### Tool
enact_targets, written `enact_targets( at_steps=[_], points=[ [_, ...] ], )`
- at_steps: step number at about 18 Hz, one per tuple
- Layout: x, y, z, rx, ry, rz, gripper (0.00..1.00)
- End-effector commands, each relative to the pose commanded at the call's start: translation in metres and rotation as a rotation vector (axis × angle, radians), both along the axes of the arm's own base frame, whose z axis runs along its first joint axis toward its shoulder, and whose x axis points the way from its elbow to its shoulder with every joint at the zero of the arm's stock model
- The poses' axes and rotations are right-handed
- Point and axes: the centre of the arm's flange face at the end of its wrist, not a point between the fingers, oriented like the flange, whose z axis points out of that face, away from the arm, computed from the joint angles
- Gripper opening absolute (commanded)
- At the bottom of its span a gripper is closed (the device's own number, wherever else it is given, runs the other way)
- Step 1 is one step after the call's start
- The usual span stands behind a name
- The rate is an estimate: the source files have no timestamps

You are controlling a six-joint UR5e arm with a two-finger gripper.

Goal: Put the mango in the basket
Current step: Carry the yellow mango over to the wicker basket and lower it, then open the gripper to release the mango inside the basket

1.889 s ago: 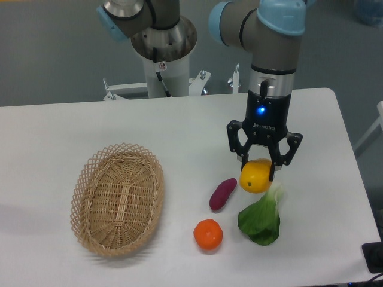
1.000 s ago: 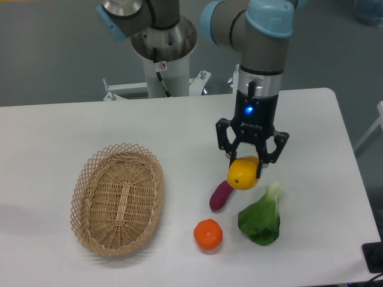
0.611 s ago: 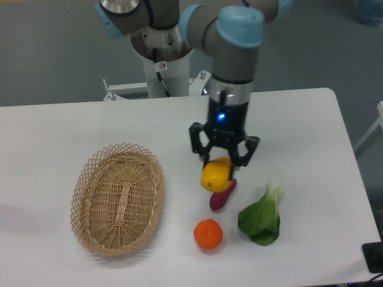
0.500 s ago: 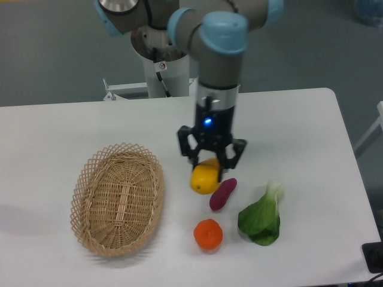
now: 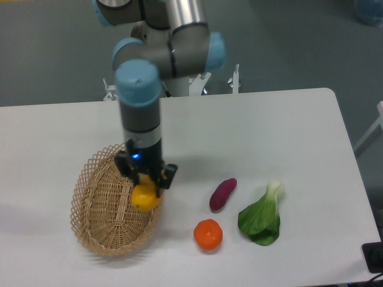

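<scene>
White desk (image 5: 251, 125), grey floor behind — tool (image 5: 145, 179) clamped on mango (image 5: 145, 197) above basket (image 5: 96, 206) near left edge.

Mango (image 5: 145, 198) top hidden by end effector (image 5: 145, 179); arm blocks basket (image 5: 96, 203) rim.

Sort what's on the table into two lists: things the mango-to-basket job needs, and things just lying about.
Part of the job:
- mango, held in the gripper over the basket
- basket, at the table's left

Just lying about:
- sweet potato
- orange
- bok choy
</scene>
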Motion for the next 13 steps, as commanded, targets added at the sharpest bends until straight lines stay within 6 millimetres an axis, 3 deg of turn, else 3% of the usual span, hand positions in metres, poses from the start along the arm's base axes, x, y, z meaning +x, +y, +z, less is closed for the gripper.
enact_targets(
  at_steps=[6, 10, 13],
  points=[
    [0.025, 0.013, -0.048, -0.098, 0.021, -0.053, 0.6],
    [0.029, 0.017, -0.067, -0.128, 0.014, -0.066, 0.6],
    [0.033, 0.018, -0.067, -0.132, 0.021, -0.072, 0.6]
  ],
)
